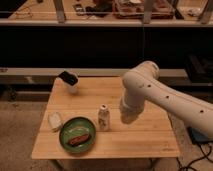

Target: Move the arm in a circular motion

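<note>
Arm [155, 92]: thick, smooth cream-white tube segments with small dark dots. It enters from the right and bends down over the right half of the pale wood table [145, 142]. Gripper [127, 116] is at the arm's rounded lower end, well above the tabletop, just right of a small white bottle [103, 119]. Can't tell how far open it is or whether it holds anything. Round green plate [66, 132] sits front left and carries a brown oblong food piece [78, 140]. Rounded white lump [55, 120] lies just left of the plate. Dark boxy object [68, 78] is at the back-left corner.
</note>
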Controlling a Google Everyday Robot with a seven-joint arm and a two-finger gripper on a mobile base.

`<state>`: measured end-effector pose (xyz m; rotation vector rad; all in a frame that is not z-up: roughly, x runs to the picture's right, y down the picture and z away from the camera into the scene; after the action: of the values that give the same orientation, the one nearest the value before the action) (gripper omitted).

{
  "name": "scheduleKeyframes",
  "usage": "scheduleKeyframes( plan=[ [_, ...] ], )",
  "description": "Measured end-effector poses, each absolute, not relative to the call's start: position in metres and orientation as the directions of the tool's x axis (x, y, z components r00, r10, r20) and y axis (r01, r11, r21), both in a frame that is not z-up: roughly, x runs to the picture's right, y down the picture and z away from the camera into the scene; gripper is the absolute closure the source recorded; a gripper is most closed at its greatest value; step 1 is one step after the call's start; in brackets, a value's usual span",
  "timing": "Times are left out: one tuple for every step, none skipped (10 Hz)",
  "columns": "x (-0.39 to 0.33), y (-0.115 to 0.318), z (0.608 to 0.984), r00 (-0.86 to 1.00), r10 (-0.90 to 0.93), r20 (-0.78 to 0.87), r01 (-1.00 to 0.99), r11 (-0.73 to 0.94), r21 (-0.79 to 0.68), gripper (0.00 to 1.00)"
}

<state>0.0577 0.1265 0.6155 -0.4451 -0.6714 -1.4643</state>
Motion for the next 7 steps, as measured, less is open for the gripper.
scheduleKeyframes(
  plan=[
    [0.030, 0.122, 0.601, -0.090, -0.759, 0.645, 0.980, 0.050, 0.195, 1.00],
    [-0.001, 0.115, 0.586, -0.162, -0.761, 0.628, 0.961, 0.022, 0.274, 1.00],
    [-0.035, 0.108, 0.576, -0.228, -0.754, 0.616, 0.935, 0.008, 0.356, 1.00],
    [-0.057, 0.102, 0.574, -0.262, -0.744, 0.615, 0.915, 0.012, 0.404, 1.00],
    [-0.074, 0.097, 0.580, -0.282, -0.732, 0.621, 0.902, 0.019, 0.432, 1.00],
    [-0.096, 0.089, 0.608, -0.294, -0.715, 0.634, 0.895, 0.027, 0.445, 1.00],
    [-0.104, 0.083, 0.631, -0.289, -0.714, 0.638, 0.901, 0.022, 0.433, 1.00]
  ],
)
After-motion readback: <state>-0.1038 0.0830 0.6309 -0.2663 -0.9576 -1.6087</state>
